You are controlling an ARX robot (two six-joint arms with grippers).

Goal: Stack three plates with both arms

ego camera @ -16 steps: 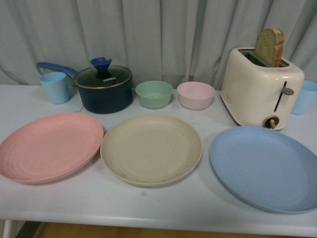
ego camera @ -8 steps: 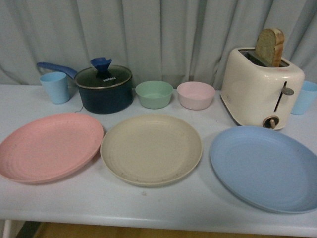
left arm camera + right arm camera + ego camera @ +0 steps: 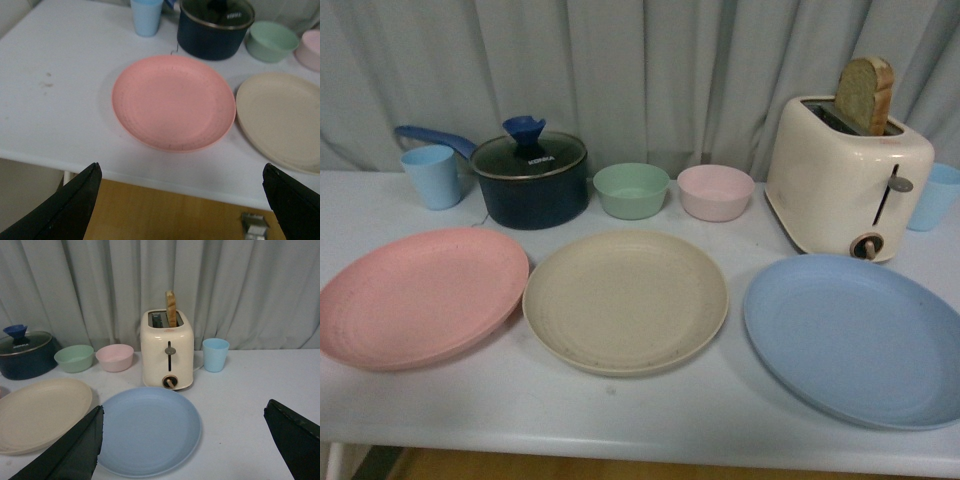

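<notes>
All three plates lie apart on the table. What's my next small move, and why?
Probably lower the open left gripper toward the near rim of the pink plate: nothing is stacked yet, the gripper is empty, and that plate lies just ahead of it, beside the beige plate.

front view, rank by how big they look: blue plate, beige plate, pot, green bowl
1. blue plate, nearest the camera, so its lead over the next is unsure
2. beige plate
3. pot
4. green bowl

Plates: round matte pink plate (image 3: 420, 295), beige plate (image 3: 625, 300), light blue plate (image 3: 855, 340) lay side by side.
Support: white table (image 3: 650, 412) held them.
</notes>
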